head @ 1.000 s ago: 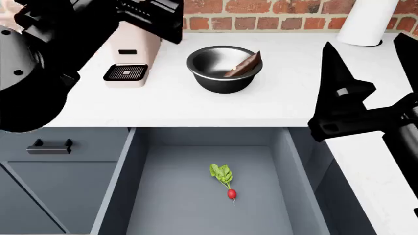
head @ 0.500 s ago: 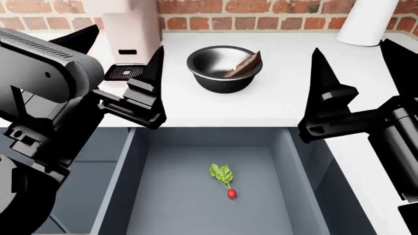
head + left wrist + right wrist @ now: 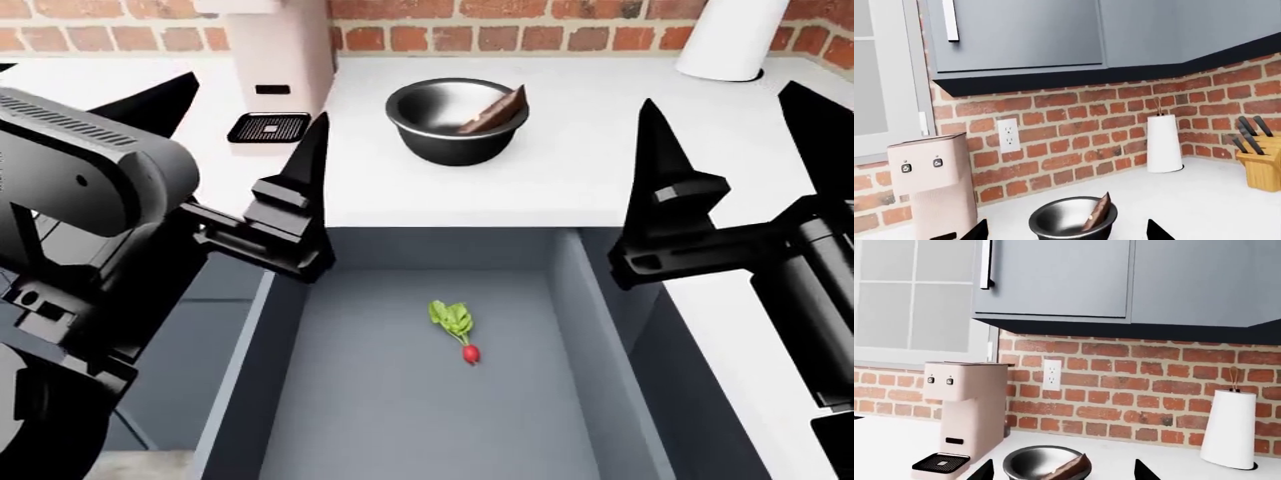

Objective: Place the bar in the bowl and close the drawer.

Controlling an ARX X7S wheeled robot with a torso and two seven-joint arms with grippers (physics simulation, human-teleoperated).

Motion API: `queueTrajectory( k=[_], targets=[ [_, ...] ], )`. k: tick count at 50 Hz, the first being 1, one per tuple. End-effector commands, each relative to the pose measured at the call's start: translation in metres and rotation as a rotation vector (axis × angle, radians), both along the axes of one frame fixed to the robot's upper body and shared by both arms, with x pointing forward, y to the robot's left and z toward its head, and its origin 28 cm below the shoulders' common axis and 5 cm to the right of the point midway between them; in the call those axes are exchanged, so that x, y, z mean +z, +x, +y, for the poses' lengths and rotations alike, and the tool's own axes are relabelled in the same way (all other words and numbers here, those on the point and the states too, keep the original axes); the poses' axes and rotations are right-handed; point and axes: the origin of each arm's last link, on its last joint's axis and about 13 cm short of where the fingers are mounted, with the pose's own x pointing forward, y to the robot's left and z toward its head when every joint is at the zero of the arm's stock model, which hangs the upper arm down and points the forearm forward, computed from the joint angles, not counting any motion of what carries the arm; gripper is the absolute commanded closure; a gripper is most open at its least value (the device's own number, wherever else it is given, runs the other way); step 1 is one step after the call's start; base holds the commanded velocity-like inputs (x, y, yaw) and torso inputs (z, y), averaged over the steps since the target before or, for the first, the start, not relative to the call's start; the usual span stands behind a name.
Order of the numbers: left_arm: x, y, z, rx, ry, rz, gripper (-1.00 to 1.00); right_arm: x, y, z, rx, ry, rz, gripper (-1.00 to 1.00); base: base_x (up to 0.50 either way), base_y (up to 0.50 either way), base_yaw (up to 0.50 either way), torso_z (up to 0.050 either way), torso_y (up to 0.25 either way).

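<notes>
While the large slate blue-grey drawer (image 3: 400, 400) stands pulled open across the lower middle of the head view, both arms hang over its front corners. At the left of that frame the black left gripper (image 3: 247, 150) points up toward the white countertop (image 3: 561, 190), its two pointed fingers spread wide apart and holding nothing. Just behind it, in the upper left, a pale pink coffee machine (image 3: 274, 60) stands against the red brick wall (image 3: 534, 35), its black drip grate in front.

Right of the machine, in the upper centre, sits the round dark steel bowl (image 3: 458, 120). The flat dark-brown bar (image 3: 494, 110) rests inside it, tilted, leaning against the bowl's right rim with one end sticking up above it. Both wrist views show the same bowl (image 3: 1073, 225) with the bar (image 3: 1097, 217) propped at an angle.

Below, on the drawer's bare floor near its middle, lies a small red radish with green leaves (image 3: 458, 330).

At the right, the black right gripper (image 3: 734, 150) also points upward, fingers wide apart and empty. In the upper right corner stands a white paper towel roll (image 3: 727, 35).
</notes>
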Motion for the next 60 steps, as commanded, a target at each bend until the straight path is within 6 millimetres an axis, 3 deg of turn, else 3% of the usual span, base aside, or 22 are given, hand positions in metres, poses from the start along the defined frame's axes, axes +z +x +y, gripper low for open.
queueTrajectory(
  k=[1,60],
  targets=[
    [0.0042,0.0000,-0.0040,-0.038,-0.011,-0.049,-1.00,0.0017,-0.0029,0.0014,0.011,-0.004,-0.050,-1.00,0.00,0.50,0.00,0.000,0.000],
    [0.0033,0.0019,-0.0025,-0.034,-0.026,-0.037,-1.00,0.0052,-0.0051,0.0041,0.005,-0.029,-0.067,-1.00,0.00,0.50,0.00,0.000,0.000]
  ],
)
